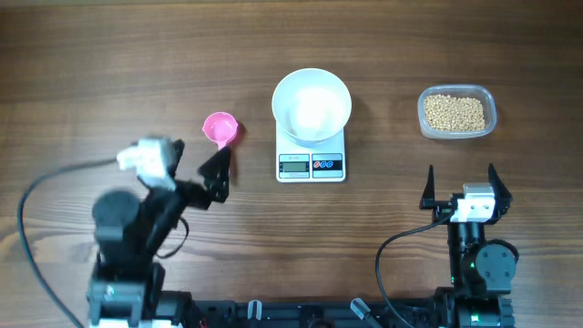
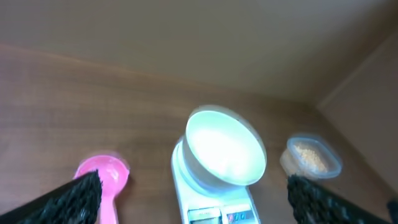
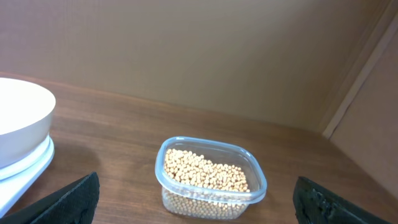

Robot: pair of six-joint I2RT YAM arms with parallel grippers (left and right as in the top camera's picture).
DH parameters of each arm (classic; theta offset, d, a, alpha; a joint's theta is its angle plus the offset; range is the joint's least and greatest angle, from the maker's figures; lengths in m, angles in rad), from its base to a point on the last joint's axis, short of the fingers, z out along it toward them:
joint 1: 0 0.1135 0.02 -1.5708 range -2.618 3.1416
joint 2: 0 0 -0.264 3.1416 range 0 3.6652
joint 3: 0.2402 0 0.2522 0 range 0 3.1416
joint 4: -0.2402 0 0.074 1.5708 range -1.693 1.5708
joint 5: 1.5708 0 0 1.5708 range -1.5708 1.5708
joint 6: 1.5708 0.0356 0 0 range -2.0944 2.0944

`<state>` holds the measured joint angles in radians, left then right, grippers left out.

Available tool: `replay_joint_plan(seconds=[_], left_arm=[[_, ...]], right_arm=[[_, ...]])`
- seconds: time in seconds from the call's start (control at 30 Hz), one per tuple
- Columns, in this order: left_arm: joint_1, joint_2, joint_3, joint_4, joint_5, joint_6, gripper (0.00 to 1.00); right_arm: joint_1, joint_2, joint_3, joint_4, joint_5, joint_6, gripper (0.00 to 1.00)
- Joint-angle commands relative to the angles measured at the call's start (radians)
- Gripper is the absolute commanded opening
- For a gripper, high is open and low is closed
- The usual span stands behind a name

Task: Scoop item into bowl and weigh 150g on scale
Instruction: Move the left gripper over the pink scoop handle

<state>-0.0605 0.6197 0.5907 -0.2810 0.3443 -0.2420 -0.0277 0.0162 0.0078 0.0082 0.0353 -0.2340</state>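
Observation:
The empty white bowl (image 1: 311, 106) stands on the white scale (image 1: 311, 162) at mid-table. Pale tan beans (image 1: 455, 111) fill a clear plastic tub (image 1: 487, 117) at the right. A pink scoop (image 1: 219, 129) lies left of the scale. My left gripper (image 1: 219, 178) is open just below the scoop, holding nothing. In the left wrist view the scoop (image 2: 102, 174) is by the left finger, with the bowl (image 2: 225, 149) ahead. My right gripper (image 1: 460, 178) is open and empty, short of the tub (image 3: 210, 177) of beans (image 3: 205, 169).
The table is dark brown wood (image 1: 109, 64). A black cable (image 1: 36, 191) loops by the left arm's base. A brown wall (image 3: 186, 43) rises behind the table in the wrist views. The scale's display (image 1: 293, 165) faces the arms.

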Motion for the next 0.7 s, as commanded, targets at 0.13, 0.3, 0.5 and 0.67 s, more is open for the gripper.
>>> replay_joint_plan(seconds=[0.13,0.3,0.5,0.67], left_arm=[[-0.204,0.406,0.414,-0.311,-0.336,0.146,1.0],[-0.288,0.539,0.471,-0.344,-0.376,0.157,1.0],[-0.289,0.633,0.471,-0.339,-0.348,0.152,1.0],[-0.289,0.678,0.47,-0.385,-0.323,0.152,1.0]], right_arm=[[0.004,-0.002,-0.003,0.003,0.017,-0.009,1.0],[0.004,-0.002,-0.002,0.003,0.017,-0.009,1.0],[0.004,-0.002,-0.003,0.003,0.017,-0.009,1.0],[0.004,-0.002,-0.003,0.003,0.017,-0.009,1.0]])
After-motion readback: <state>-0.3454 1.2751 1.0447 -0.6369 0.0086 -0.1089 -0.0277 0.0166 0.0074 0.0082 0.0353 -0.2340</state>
